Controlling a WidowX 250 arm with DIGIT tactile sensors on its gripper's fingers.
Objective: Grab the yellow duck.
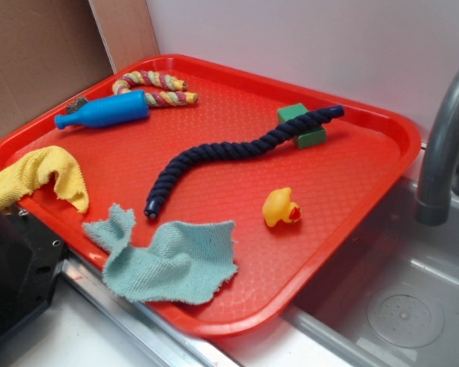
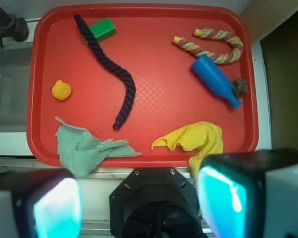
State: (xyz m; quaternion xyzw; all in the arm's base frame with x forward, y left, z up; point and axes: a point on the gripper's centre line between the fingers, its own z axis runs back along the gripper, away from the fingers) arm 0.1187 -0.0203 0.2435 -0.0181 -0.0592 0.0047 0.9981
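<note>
The yellow duck is small, with a red-orange beak, and sits on the red tray near its right side. From the wrist view the duck lies at the left of the tray, alone on bare plastic. My gripper hangs high over the tray's near edge, well away from the duck. It is open, and its cyan pads stand wide apart with nothing between them. The exterior view does not show the gripper.
A navy rope crosses the tray middle, its end over a green block. A teal cloth lies just below the duck. Yellow cloth, blue bottle and striped rope toy are on the left. Faucet and sink adjoin the duck's side.
</note>
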